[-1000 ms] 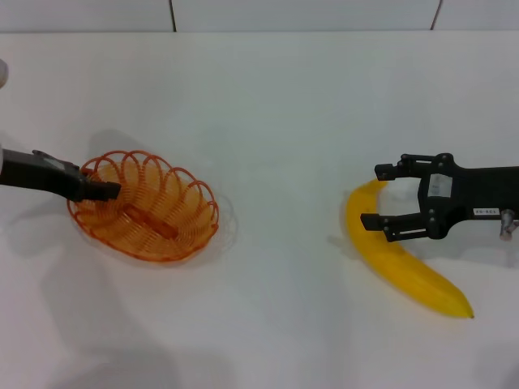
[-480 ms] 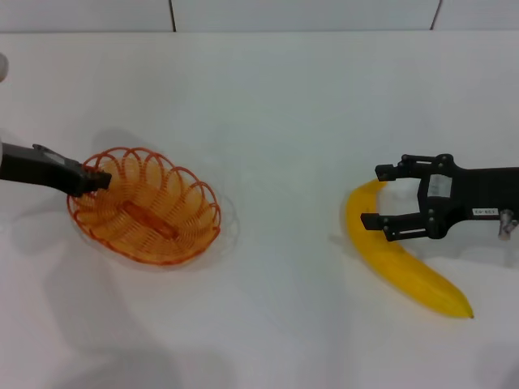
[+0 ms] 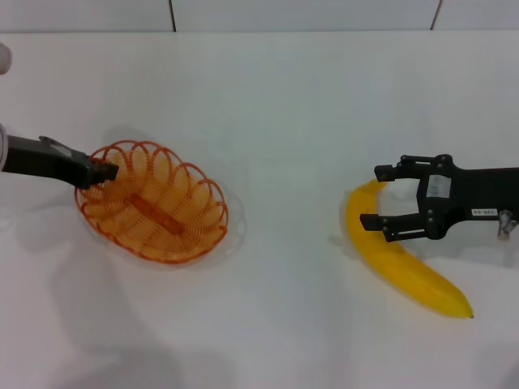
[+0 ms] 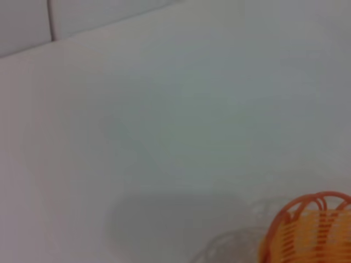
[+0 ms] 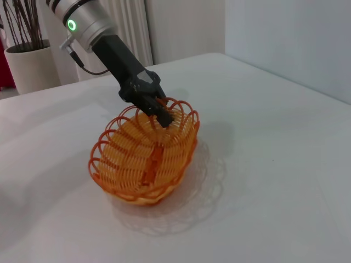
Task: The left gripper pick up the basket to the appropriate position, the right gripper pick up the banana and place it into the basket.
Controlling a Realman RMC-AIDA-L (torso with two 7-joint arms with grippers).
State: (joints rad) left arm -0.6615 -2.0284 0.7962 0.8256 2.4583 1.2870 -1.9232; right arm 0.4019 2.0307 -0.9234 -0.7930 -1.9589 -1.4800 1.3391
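Note:
The orange wire basket [image 3: 154, 207] is at the left of the head view, on the white table. My left gripper [image 3: 104, 172] is shut on its far-left rim. The right wrist view shows that claw [image 5: 159, 112] pinching the rim, with the basket [image 5: 145, 159] beside its shadow. A piece of the rim shows in the left wrist view [image 4: 312, 230]. The yellow banana [image 3: 405, 271] lies on the table at the right. My right gripper [image 3: 381, 197] is open, with its fingers on either side of the banana's upper end.
The white table [image 3: 276, 105] stretches between basket and banana, with a tiled wall edge at the back. A potted plant [image 5: 27, 60] stands beyond the table's far side in the right wrist view.
My left gripper has closed on the basket's rim, and the basket has shifted slightly to the right. The right gripper and banana have not moved.

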